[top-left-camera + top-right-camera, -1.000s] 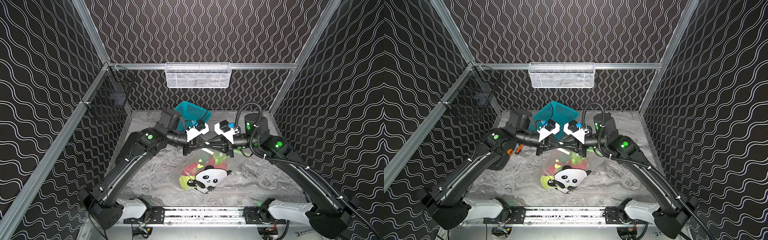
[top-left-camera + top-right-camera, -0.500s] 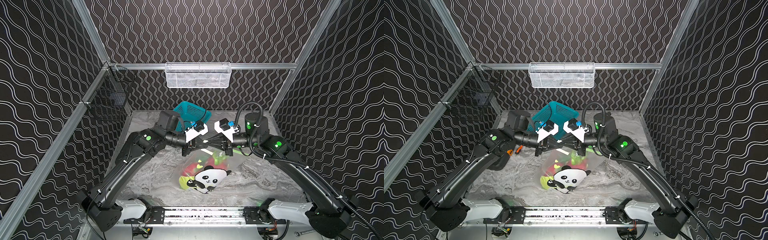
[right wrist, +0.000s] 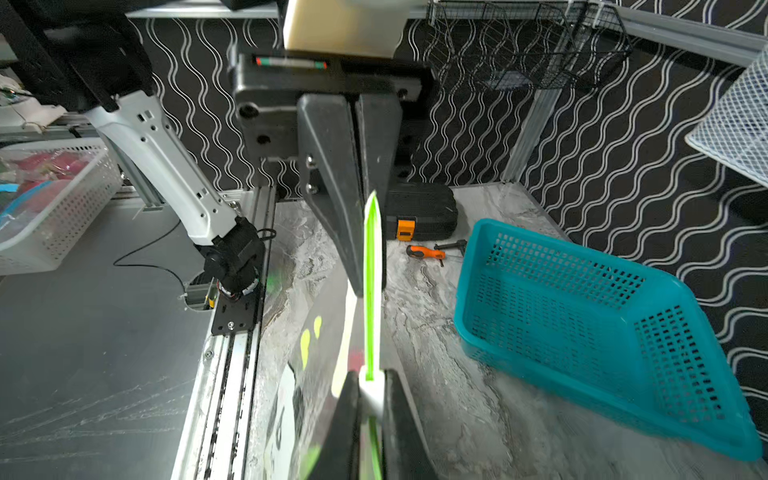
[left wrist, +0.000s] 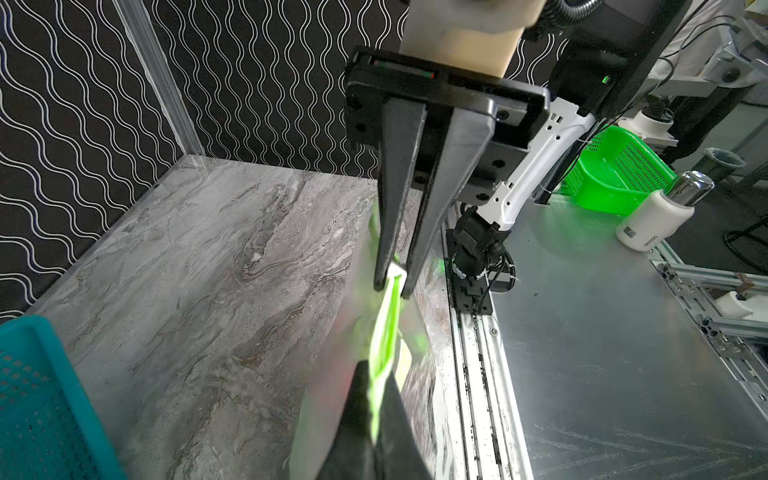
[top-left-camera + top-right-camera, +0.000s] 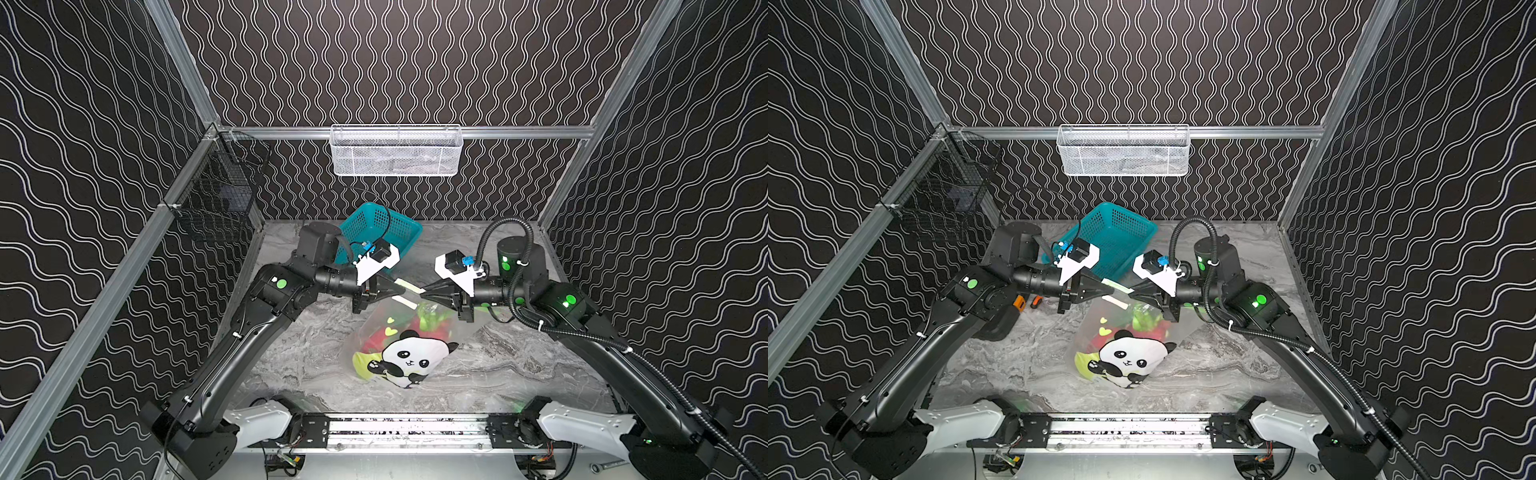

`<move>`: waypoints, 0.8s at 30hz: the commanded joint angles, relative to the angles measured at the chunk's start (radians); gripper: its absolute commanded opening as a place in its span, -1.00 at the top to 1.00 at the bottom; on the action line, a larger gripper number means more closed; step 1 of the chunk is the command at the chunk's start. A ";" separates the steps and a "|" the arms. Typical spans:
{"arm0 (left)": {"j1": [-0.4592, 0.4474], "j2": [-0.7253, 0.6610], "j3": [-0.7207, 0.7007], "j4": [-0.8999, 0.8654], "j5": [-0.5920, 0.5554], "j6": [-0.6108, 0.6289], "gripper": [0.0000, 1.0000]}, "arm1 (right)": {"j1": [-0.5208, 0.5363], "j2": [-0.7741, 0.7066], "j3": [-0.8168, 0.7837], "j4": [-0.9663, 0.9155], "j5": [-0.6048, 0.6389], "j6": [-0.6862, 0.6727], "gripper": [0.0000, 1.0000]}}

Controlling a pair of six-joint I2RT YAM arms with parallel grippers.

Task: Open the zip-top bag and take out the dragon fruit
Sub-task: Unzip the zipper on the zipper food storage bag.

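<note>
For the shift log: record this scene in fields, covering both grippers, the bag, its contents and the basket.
left gripper: shut on the zip strip
right gripper: shut on the same strip, tip facing the left gripper
zip-top bag: top held up, bottom hanging above the table
dragon fruit: inside the bag
teal basket: behind the bag, apart from it

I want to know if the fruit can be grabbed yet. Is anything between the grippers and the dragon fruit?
Yes: the zip-top bag. The dragon fruit lies inside its clear plastic, below the zip strip that the left gripper and right gripper both pinch.
</note>
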 commanded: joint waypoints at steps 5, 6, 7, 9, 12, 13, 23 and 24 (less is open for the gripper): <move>0.045 -0.058 0.035 0.022 -0.639 0.041 1.00 | -0.009 -0.083 -0.048 -0.184 0.187 0.016 0.91; 0.053 -0.062 0.041 0.031 -0.710 0.052 1.00 | -0.009 -0.095 -0.053 -0.201 0.198 0.023 0.91; 0.061 -0.063 0.050 0.037 -0.737 0.068 1.00 | -0.008 -0.106 -0.057 -0.219 0.205 0.028 0.90; 0.061 -0.061 0.067 0.047 -0.769 0.080 1.00 | -0.009 -0.133 -0.069 -0.240 0.228 0.042 0.90; 0.061 -0.058 0.072 0.060 -0.783 0.086 1.00 | -0.008 -0.177 -0.091 -0.264 0.248 0.062 0.90; 0.061 -0.065 0.065 0.072 -0.776 0.086 1.00 | -0.008 -0.195 -0.101 -0.266 0.249 0.072 0.90; 0.060 -0.081 0.047 0.088 -0.644 0.134 1.00 | -0.008 -0.280 -0.188 -0.263 0.232 0.108 0.90; 0.062 -0.081 0.042 0.091 -0.591 0.141 1.00 | -0.008 -0.276 -0.193 -0.253 0.224 0.110 0.90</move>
